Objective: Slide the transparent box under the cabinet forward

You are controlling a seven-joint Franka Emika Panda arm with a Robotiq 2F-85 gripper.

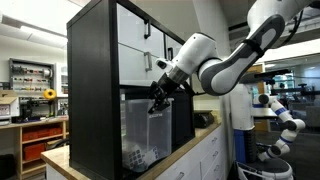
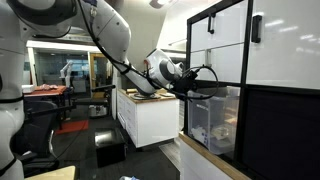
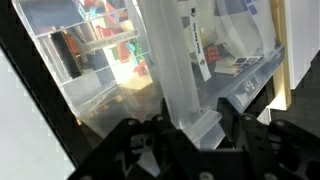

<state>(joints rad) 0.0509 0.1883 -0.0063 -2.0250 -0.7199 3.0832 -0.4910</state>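
**Pincer (image 3: 188, 142) at the front rim of the transparent box (image 3: 100, 70); travel lies toward the bench's front edge**

Pincer condition: in the wrist view the jaws stand partly apart, with the clear top rim of the box's front wall between them. Whether the pads actually press on it cannot be told.

Location: the box sits in the lowest bay of the cabinet (image 1: 95, 80), resting on the bench (image 1: 55, 158) and set back from its front edge. Both exterior views place the pincer at the upper front of the box, just below the white drawers.

Governing relation: the box lies directly behind and below the pincer, already partly out of the bay. Its way out runs straight toward the bench's front edge, back along the arm's line of approach.

Assessment: the coming move calls for a level pull outward. Any lift would likely foul the cabinet frame above.
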